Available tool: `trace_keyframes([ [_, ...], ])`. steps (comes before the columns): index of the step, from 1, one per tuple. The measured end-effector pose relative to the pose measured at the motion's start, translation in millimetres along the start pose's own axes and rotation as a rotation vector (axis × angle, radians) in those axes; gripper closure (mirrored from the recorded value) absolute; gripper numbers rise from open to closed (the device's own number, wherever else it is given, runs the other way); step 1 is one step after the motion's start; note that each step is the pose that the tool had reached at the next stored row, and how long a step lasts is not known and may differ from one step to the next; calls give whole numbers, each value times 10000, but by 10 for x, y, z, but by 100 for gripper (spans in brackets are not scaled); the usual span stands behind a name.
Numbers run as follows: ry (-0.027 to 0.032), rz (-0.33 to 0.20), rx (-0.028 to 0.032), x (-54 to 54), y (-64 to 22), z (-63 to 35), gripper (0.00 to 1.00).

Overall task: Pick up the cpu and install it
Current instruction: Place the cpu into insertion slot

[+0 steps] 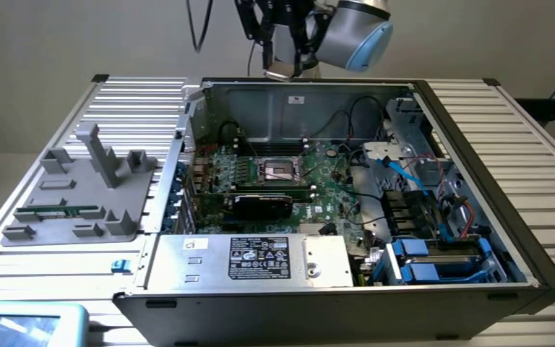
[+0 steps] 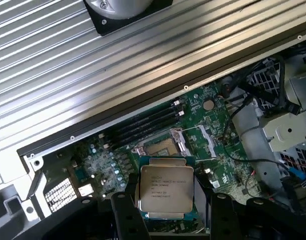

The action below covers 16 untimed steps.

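The cpu (image 2: pixel 165 190), a flat square chip with a shiny silver top and printed lettering, sits between my gripper's (image 2: pixel 169 212) two dark fingers (image 2: pixel 125 215), which are shut on its sides. In the exterior view my gripper (image 1: pixel 282 66) hangs high above the back wall of the open computer case (image 1: pixel 306 94), with the cpu (image 1: pixel 280 73) at its tip. The metal-framed socket (image 1: pixel 280 170) lies open on the green motherboard, well below the chip. In the wrist view the socket (image 2: pixel 163 146) lies just beyond the held cpu.
A grey fixture tray (image 1: pixel 75 188) holding a green memory stick (image 1: pixel 61 212) lies on the ribbed table at the exterior view's left. Inside the case are a black graphics card (image 1: pixel 263 202), a power supply (image 1: pixel 248 260), loose cables (image 1: pixel 393 173) and blue drive caddies (image 1: pixel 432 260).
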State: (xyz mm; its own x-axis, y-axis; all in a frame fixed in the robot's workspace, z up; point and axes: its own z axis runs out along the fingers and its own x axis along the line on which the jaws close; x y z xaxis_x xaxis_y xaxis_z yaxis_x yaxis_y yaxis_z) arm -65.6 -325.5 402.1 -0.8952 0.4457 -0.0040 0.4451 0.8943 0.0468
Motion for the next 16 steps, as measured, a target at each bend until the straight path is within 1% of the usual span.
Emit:
trace_keyframes([
  [16,-129,2740,10,0,0,1,47],
])
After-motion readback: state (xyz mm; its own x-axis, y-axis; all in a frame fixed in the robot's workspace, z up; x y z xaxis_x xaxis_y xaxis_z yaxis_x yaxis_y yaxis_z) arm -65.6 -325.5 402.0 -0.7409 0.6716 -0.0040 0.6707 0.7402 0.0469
